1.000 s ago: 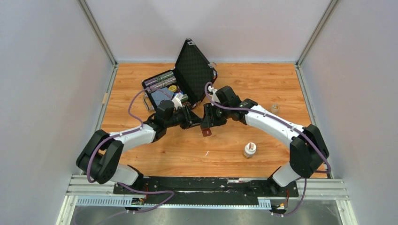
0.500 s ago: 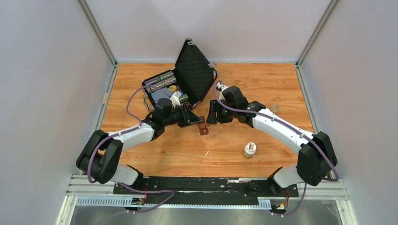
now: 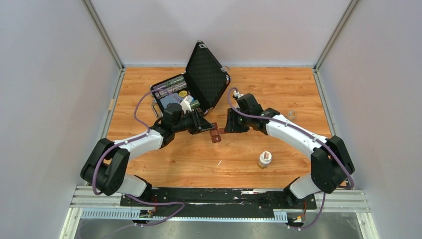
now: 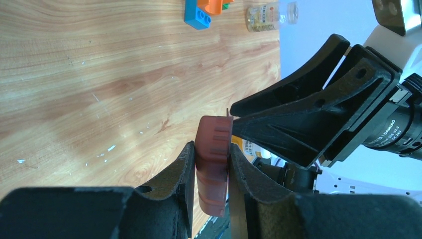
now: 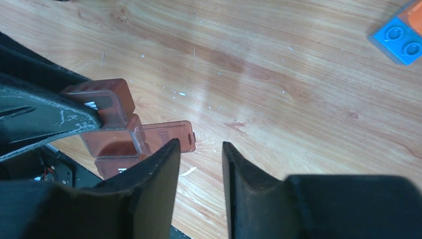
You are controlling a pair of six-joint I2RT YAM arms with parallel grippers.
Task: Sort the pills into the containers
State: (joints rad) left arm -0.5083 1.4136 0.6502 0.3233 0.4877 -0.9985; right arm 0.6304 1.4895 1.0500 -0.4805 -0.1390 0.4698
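The containers are one brown strip of three compartments (image 3: 215, 135), held a little above the wooden table. My left gripper (image 3: 206, 128) is shut on one end of the strip; in the left wrist view the strip (image 4: 213, 164) is pinched edge-on in the left gripper (image 4: 209, 147). In the right wrist view the strip (image 5: 112, 134) has one lid (image 5: 166, 135) swung open. My right gripper (image 5: 199, 149) is open and empty, with one fingertip just beside that lid. It faces the left gripper from the right (image 3: 229, 123). No loose pills show.
A pill bottle (image 3: 264, 159) stands at the near right and a small jar (image 3: 291, 115) at the far right. The open black case (image 3: 191, 92) with items is behind the left gripper. Toy bricks (image 5: 400, 42) lie on the table.
My right gripper has drawn back to the right, off the strip. The strip stays in my left gripper and has risen slightly towards the back.
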